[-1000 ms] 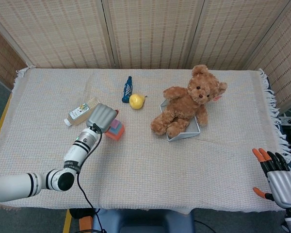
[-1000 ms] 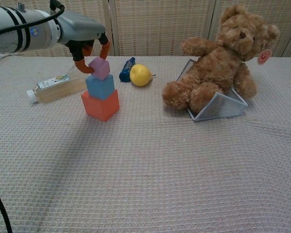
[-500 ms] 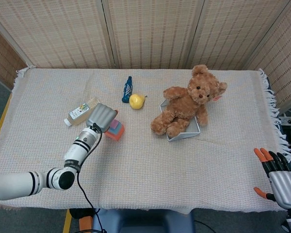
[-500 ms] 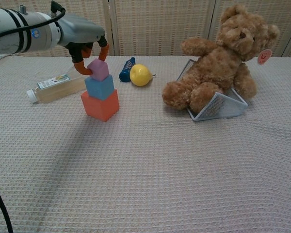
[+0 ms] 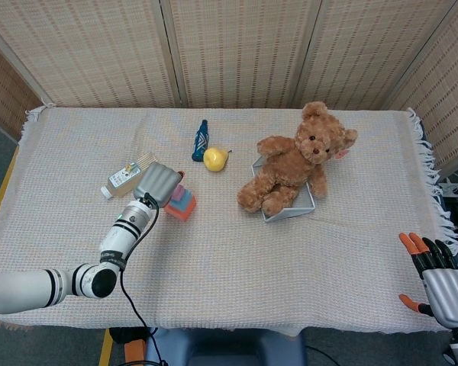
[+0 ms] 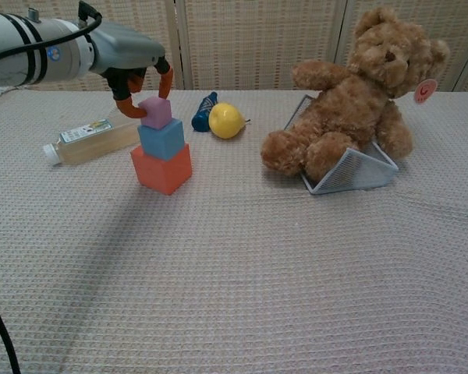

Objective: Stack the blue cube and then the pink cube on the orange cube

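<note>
The orange cube (image 6: 162,168) sits on the cloth at the left, and the blue cube (image 6: 161,139) lies on top of it. On the blue cube rests the pink cube (image 6: 156,111), sitting flat. My left hand (image 6: 125,54) reaches in from the left and holds the pink cube, its orange fingertips (image 6: 129,110) at the cube's left side and behind its top. In the head view the left hand (image 5: 159,183) covers only a small part of the stack (image 5: 185,203). My right hand (image 5: 443,288) hangs open off the table's right front corner, holding nothing.
A clear bottle (image 6: 90,140) lies just left of the stack. Behind it are a small blue bottle (image 6: 203,111) and a yellow fruit (image 6: 225,121). A teddy bear (image 6: 359,93) sits in a wire tray (image 6: 351,175) to the right.
The left hand shifted slightly left with the pink cube. The cube went from tilted to sitting flat on the blue cube. The right hand stayed put.
</note>
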Available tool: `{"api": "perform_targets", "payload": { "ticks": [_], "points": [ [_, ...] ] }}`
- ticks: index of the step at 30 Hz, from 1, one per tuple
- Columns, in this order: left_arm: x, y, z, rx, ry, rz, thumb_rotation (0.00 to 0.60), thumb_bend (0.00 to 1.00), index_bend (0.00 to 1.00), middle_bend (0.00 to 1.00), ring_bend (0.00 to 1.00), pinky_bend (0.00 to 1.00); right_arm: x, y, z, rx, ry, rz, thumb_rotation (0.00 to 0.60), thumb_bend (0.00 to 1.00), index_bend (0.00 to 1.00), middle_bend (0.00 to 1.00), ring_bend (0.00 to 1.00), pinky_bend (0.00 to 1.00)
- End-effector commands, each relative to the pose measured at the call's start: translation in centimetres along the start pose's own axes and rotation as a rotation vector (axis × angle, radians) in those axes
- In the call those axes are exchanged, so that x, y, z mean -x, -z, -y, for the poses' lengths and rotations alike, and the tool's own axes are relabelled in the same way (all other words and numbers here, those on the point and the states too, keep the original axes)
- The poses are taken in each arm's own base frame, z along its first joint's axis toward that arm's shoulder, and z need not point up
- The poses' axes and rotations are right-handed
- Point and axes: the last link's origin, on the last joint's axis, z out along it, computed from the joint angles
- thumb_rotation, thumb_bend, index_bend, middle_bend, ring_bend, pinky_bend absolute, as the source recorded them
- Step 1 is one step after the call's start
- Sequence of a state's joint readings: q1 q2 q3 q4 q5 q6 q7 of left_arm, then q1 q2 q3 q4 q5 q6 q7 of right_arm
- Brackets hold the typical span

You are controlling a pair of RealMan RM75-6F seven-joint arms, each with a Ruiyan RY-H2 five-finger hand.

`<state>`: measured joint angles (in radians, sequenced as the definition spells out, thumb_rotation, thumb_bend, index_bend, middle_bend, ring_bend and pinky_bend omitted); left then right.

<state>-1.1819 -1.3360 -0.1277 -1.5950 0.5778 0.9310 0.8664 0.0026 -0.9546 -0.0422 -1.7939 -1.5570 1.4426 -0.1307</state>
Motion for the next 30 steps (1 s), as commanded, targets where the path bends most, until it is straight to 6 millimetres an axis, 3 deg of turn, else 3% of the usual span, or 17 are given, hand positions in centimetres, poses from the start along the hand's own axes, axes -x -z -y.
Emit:
{"api": "perform_targets", "payload": {
  "ticks": [1, 8, 14, 19, 22, 24, 26, 27, 28, 30],
  "points": [
    [0.0, 0.0, 0.0, -0.001, -0.001, -0.001, 0.600, 0.32, 0.35, 1.00, 1.00, 1.00, 0.0, 0.0, 0.0, 0.000, 0.000, -0.001, 0.600, 0.03, 0.00, 0.00, 0.00, 0.00],
    [-0.1, 0.3, -0.1, 0.005, 0.006, -0.004, 0.600, 0.32, 0.34, 1.00, 1.00, 1.00, 0.0, 0.0, 0.0, -0.003, -0.001, 0.000, 0.600, 0.03, 0.00, 0.00, 0.00, 0.00],
    [-0.3, 1.9, 0.0, 0.018, 0.028, -0.006, 0.600, 0.32, 0.29, 1.00, 1.00, 1.00, 0.0, 0.0, 0.1, -0.006, 0.000, -0.003, 0.600, 0.03, 0.00, 0.00, 0.00, 0.00],
    [-0.2, 4.6, 0.3, 0.030, 0.054, -0.013, 0.600, 0.32, 0.26, 1.00, 1.00, 1.00, 0.1, 0.1, 0.3, -0.018, 0.003, 0.006, 0.600, 0.03, 0.00, 0.00, 0.00, 0.00],
    [0.6, 8.1, 1.0, 0.032, 0.145, -0.060, 0.600, 0.33, 0.24, 0.98, 0.99, 1.00, 0.0, 0.3, 0.4, -0.026, 0.002, 0.003, 0.600, 0.03, 0.00, 0.00, 0.00, 0.00],
    [2.4, 12.0, 2.2, 0.023, 0.201, -0.090, 0.600, 0.33, 0.23, 0.79, 0.86, 0.97, -0.1, 0.5, 0.4, -0.032, 0.001, -0.008, 0.600, 0.03, 0.00, 0.00, 0.00, 0.00],
    [4.6, 15.8, 3.6, -0.002, 0.215, -0.113, 0.600, 0.33, 0.23, 0.41, 0.50, 0.75, -0.2, 0.6, 0.4, -0.036, 0.000, -0.020, 0.600, 0.03, 0.00, 0.00, 0.00, 0.00],
    [6.2, 18.4, 4.3, -0.015, 0.239, -0.134, 0.600, 0.33, 0.23, 0.27, 0.35, 0.62, -0.2, 0.7, 0.4, -0.037, -0.002, -0.028, 0.600, 0.03, 0.00, 0.00, 0.00, 0.00],
    [7.4, 20.3, 4.6, -0.024, 0.271, -0.154, 0.600, 0.33, 0.23, 0.17, 0.23, 0.48, -0.2, 0.7, 0.4, -0.038, -0.004, -0.034, 0.600, 0.03, 0.00, 0.00, 0.00, 0.00],
    [10.0, 24.2, 5.6, -0.042, 0.345, -0.230, 0.600, 0.32, 0.24, 0.08, 0.09, 0.30, -0.1, 0.7, 0.4, -0.035, -0.011, -0.046, 0.600, 0.03, 0.00, 0.00, 0.00, 0.00]
  ]
}}
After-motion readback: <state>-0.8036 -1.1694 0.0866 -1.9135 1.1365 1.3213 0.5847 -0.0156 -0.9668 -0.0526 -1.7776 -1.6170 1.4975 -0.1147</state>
